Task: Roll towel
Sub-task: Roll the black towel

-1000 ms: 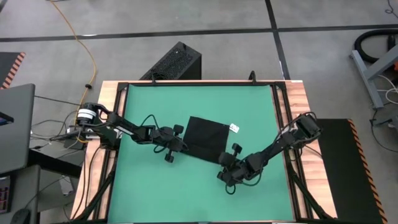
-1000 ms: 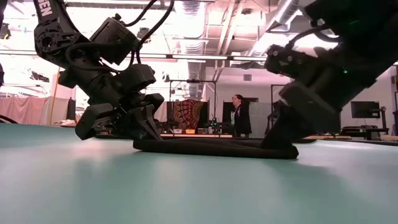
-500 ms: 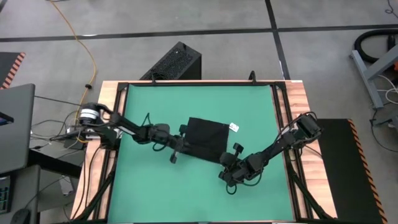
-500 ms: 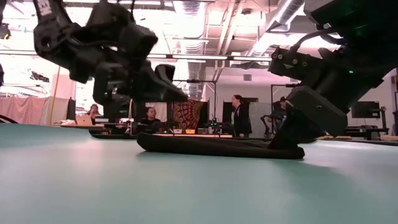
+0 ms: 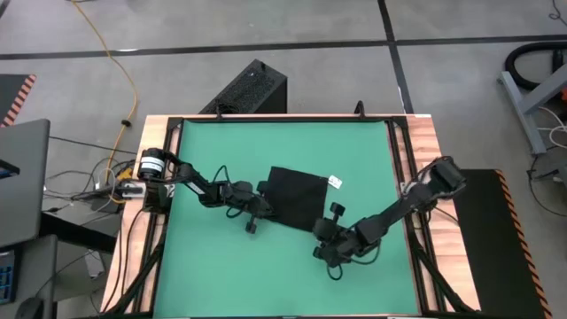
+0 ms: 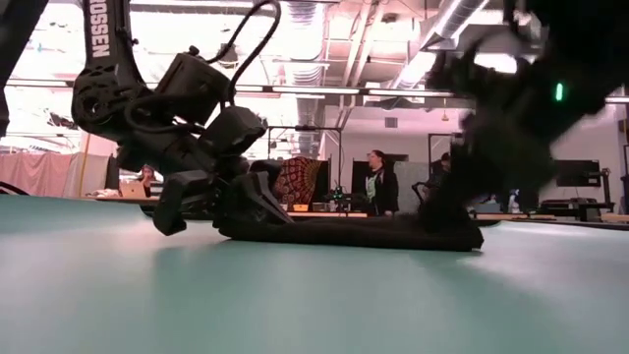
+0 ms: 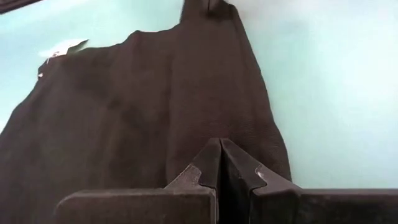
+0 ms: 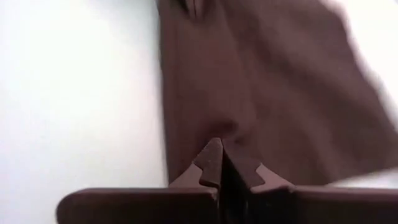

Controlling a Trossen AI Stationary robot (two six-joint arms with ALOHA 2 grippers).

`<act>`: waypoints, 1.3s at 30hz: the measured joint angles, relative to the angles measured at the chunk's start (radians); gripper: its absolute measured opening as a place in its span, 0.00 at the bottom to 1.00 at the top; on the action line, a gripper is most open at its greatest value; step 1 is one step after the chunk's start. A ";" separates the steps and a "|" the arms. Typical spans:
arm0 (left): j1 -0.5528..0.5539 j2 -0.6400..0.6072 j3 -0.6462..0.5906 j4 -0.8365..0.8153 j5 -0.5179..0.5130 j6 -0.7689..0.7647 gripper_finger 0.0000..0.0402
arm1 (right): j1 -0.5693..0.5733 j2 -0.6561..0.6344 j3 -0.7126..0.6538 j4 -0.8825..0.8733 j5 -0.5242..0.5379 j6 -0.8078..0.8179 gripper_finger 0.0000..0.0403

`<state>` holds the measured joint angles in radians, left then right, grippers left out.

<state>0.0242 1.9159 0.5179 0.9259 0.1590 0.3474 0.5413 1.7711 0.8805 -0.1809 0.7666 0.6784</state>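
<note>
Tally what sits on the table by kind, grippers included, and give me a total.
Towel, black cloth with a white tag: 1
Green mat: 1
Grippers, left gripper shut and right gripper slightly open, both at the towel: 2
Total: 4

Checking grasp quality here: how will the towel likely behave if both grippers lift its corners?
Probably floppy: the towel lies flat and thin on the mat, creased near the left gripper. It would likely sag between the left and right gripper. Unlikely to roll by itself.
</note>
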 joint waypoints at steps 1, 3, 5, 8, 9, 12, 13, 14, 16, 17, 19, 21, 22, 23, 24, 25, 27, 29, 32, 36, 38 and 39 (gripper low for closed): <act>0.000 0.000 0.000 -0.016 -0.010 -0.008 0.00 | 0.008 -0.027 0.004 0.003 0.021 -0.033 0.08; -0.001 -0.001 0.000 -0.039 -0.026 -0.019 0.00 | 0.024 -0.085 0.010 0.007 0.062 -0.102 0.10; 0.000 -0.001 0.000 -0.052 -0.028 -0.033 0.00 | 0.040 -0.142 0.010 0.003 0.066 -0.179 0.13; 0.000 -0.003 0.001 -0.067 -0.030 -0.044 0.00 | 0.062 -0.197 0.010 -0.004 0.065 -0.266 0.20; 0.000 -0.003 0.001 -0.068 -0.029 -0.047 0.00 | 0.068 -0.205 0.010 -0.009 0.062 -0.292 0.23; -0.001 -0.003 0.001 -0.073 -0.030 -0.055 0.00 | 0.075 -0.194 0.010 -0.049 0.043 -0.335 0.36; 0.000 -0.004 0.001 -0.076 -0.030 -0.057 0.00 | 0.071 -0.181 0.009 -0.063 0.041 -0.340 0.41; 0.000 -0.004 0.001 -0.080 -0.031 -0.058 0.00 | 0.064 -0.168 0.009 -0.069 0.039 -0.345 0.46; 0.000 -0.004 0.001 -0.091 -0.032 -0.062 0.00 | 0.049 -0.139 0.009 -0.071 0.039 -0.351 0.56; 0.000 -0.005 0.002 -0.097 -0.032 -0.064 0.00 | 0.041 -0.123 0.009 -0.072 0.039 -0.360 0.59; 0.000 -0.005 0.002 -0.106 -0.033 -0.068 0.00 | 0.028 -0.092 0.009 -0.074 0.039 -0.368 0.62; 0.000 -0.005 0.002 -0.108 -0.034 -0.071 0.00 | 0.025 -0.063 0.009 -0.070 0.033 -0.373 0.63; 0.000 -0.005 0.002 -0.108 -0.034 -0.071 0.00 | 0.025 -0.049 0.009 -0.069 0.027 -0.373 0.63; 0.001 -0.005 0.002 -0.108 -0.034 -0.071 0.00 | 0.025 -0.035 0.009 -0.067 0.020 -0.374 0.63; 0.002 -0.005 0.002 -0.108 -0.034 -0.071 0.00 | 0.025 -0.022 0.009 -0.067 0.017 -0.374 0.63; 0.005 -0.004 0.002 -0.108 -0.034 -0.073 0.00 | 0.025 -0.009 0.009 -0.068 0.016 -0.373 0.63; 0.011 -0.004 0.001 -0.108 -0.032 -0.081 0.00 | 0.028 0.017 0.008 -0.072 0.017 -0.373 0.63; 0.015 -0.004 0.001 -0.109 -0.031 -0.083 0.00 | 0.028 0.037 -0.003 -0.063 0.017 -0.363 0.63; 0.017 -0.003 0.000 -0.109 -0.033 -0.083 0.00 | 0.028 0.047 -0.029 -0.047 0.032 -0.310 0.63; 0.017 -0.003 0.000 -0.111 -0.033 -0.083 0.00 | 0.023 0.036 -0.092 -0.041 0.050 -0.244 0.63; 0.017 -0.002 0.000 -0.111 -0.033 -0.082 0.00 | 0.021 0.035 -0.129 -0.054 0.049 -0.220 0.63; 0.018 -0.002 0.000 -0.111 -0.033 -0.082 0.00 | 0.021 0.035 -0.143 -0.057 0.054 -0.204 0.63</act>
<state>0.0418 1.9137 0.5179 0.8150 0.1257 0.2657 0.5621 1.8065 0.7376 -0.2378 0.8207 0.4740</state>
